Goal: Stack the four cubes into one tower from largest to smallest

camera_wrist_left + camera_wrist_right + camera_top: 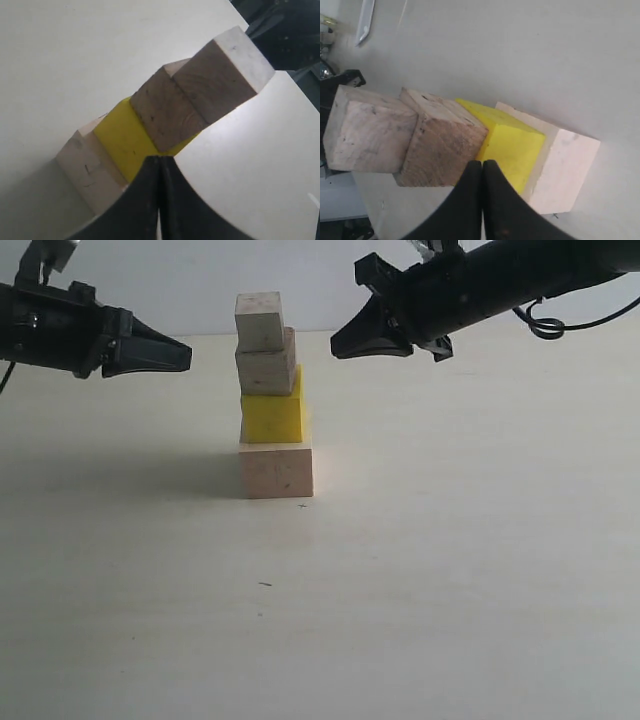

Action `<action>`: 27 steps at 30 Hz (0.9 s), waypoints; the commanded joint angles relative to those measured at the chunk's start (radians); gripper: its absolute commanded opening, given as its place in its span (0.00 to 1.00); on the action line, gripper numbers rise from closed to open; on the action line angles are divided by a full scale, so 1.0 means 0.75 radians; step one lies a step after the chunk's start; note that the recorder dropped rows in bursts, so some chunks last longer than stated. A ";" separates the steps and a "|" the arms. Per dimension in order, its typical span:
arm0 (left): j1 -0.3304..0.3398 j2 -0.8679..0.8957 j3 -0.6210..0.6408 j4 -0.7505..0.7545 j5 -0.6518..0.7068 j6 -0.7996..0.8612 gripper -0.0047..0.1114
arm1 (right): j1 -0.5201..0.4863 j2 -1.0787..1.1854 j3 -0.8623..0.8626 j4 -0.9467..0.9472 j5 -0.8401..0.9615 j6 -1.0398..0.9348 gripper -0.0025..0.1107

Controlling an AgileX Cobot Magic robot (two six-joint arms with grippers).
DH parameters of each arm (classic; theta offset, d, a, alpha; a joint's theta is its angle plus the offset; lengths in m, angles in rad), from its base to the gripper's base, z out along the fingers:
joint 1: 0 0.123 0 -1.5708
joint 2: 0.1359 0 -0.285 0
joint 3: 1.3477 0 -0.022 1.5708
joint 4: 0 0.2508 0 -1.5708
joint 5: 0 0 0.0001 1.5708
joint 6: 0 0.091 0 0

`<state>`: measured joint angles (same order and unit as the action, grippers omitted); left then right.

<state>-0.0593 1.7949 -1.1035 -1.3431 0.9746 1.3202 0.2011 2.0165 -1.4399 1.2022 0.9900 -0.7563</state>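
The tower stands mid-table: the largest pale wood cube at the bottom, the yellow cube on it, the light-brown wood cube above, and the smallest whitish cube on top, slightly offset. The same stack shows in both wrist views: yellow cube, top cube. My left gripper hovers shut and empty to the left of the tower at upper-cube height, apart from it. My right gripper hovers shut and empty to the right, also apart.
The tower rests on a pale tabletop with a white wall behind. A dark cable loops under the right arm. A small dark speck lies on the table in front of the tower.
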 commanded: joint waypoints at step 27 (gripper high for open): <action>-0.002 0.102 -0.083 -0.088 0.146 0.082 0.04 | -0.005 0.103 -0.060 0.168 0.046 -0.136 0.02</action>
<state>-0.0593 1.8681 -1.1583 -1.3867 1.0612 1.3682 0.2011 2.0953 -1.4778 1.3169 1.0187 -0.8425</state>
